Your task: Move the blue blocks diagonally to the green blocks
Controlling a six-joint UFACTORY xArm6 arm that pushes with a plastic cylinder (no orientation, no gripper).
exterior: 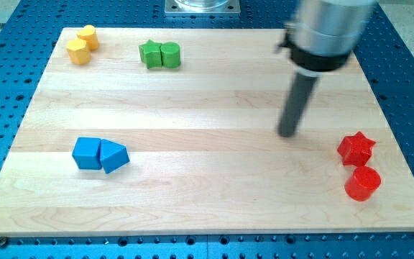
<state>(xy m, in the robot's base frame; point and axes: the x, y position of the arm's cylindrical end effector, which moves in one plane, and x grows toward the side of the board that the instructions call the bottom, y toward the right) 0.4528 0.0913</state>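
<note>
Two blue blocks lie side by side at the view's lower left: a blue cube and a blue triangular block, touching. Two green blocks sit together near the view's top, left of centre: a green star-like block and a green cylinder. My tip moves low over the wooden board at the view's right of centre, far right of the blue blocks and well below and right of the green ones. It touches no block.
Two yellow blocks sit at the view's top left corner. A red star block and a red cylinder sit at the view's lower right, right of my tip. Blue perforated table surrounds the board.
</note>
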